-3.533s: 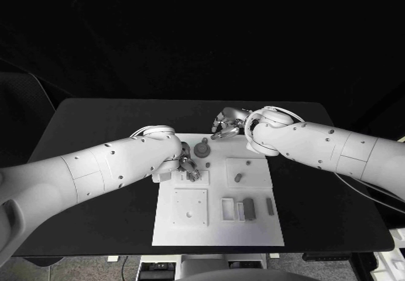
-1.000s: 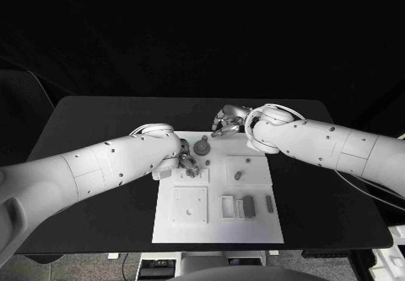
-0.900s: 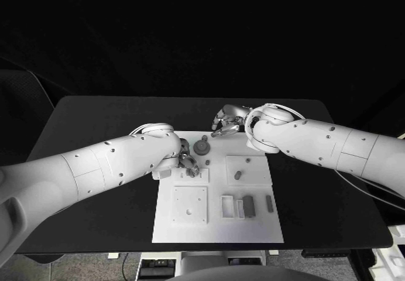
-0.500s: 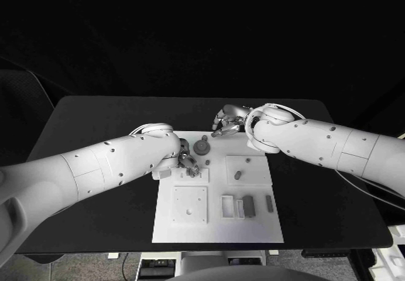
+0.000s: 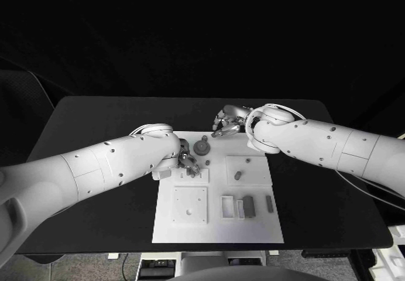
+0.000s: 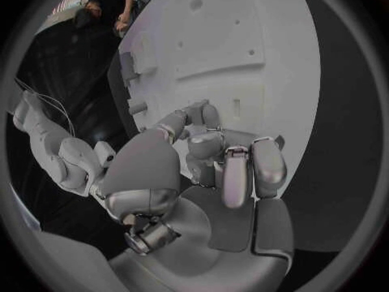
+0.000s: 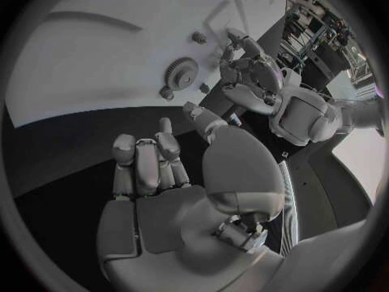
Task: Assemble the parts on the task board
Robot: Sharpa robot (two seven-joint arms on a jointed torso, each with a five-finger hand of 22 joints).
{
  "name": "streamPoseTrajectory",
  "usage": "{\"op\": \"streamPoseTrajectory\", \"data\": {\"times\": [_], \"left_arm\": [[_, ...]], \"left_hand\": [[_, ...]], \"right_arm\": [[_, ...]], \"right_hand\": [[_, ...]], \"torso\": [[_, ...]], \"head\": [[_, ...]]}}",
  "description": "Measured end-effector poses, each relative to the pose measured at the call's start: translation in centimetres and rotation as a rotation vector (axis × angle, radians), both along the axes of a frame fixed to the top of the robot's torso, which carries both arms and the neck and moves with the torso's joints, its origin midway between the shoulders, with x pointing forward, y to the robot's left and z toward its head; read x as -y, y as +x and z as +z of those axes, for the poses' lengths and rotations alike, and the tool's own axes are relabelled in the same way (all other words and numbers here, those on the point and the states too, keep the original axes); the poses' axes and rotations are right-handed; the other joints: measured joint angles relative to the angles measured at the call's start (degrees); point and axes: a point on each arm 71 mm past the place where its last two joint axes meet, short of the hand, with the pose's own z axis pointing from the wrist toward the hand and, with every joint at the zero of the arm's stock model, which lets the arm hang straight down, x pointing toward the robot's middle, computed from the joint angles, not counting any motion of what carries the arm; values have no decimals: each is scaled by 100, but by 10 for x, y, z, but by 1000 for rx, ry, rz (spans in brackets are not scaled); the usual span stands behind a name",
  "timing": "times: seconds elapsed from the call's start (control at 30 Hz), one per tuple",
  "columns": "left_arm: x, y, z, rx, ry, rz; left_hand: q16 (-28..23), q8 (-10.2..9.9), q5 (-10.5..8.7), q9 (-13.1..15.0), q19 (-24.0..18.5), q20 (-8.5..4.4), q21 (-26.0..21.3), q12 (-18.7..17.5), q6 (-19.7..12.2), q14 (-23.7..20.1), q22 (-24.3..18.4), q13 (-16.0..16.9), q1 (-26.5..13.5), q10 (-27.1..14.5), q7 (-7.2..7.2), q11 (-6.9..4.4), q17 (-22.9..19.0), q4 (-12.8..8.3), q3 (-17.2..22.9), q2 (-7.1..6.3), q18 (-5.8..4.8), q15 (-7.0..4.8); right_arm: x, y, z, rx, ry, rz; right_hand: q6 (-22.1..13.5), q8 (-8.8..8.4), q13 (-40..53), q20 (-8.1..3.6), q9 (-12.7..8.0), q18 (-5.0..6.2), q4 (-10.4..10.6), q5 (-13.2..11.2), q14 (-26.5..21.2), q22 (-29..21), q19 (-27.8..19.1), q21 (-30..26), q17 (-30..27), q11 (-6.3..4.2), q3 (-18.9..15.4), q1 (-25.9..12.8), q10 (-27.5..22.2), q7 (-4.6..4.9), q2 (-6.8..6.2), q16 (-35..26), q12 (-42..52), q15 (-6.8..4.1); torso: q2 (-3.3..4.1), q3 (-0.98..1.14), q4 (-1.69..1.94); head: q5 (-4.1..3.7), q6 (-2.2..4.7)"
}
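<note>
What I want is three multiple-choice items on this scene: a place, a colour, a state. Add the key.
1. Where does the gear lie?
A. At the board's far end
B. On the bare table
C. At the board's near end

2. What colour is the task board?
A. Black
B. White
C. Blue

3. How does the right hand stand to the gear?
A. Grips it
B. Apart from it
C. Presses it flat

Key: A, the gear lies by the far edge; B, the task board is white on the black table; B, the right hand is beyond the gear, its fingers off it.
</note>
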Motion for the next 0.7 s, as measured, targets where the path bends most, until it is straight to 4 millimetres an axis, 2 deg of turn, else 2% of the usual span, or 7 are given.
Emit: {"op": "streamPoseTrajectory", "data": {"times": [0.13,0.6,0.7], "left_arm": [[0,0,0,2,-3,3],[1,0,0,-3,-18,11],[0,0,-1,-7,-23,11]], "left_hand": [[0,16,-161,0,0,0,0,0,0,1,0,-8,-58,0,0,0,-7,-1,-77,-16,3,-1],[0,32,-254,6,-1,0,0,0,0,2,-1,-14,-73,0,0,0,-6,-3,-80,-32,5,0],[0,32,-270,11,-1,1,0,0,0,2,-1,-21,-69,0,0,0,-6,-58,-68,-28,5,0]], "right_arm": [[0,0,0,0,0,0],[0,0,0,-1,0,0],[0,0,0,-1,0,0]], "right_hand": [[1,0,0,0,0,3,0,0,1,0,0,0,0,0,0,0,0,-1,0,0,0,1],[-9,0,0,0,-5,3,0,0,-11,0,0,0,-5,10,0,0,-10,9,0,0,0,-11],[-15,0,0,0,-4,3,0,0,-11,0,0,0,-5,10,0,0,-10,15,0,0,0,-11]], "torso": [[0,0,1],[-1,-3,2],[-1,-3,2]], "head": [[0,-2],[-7,-7],[-7,-7]]}}
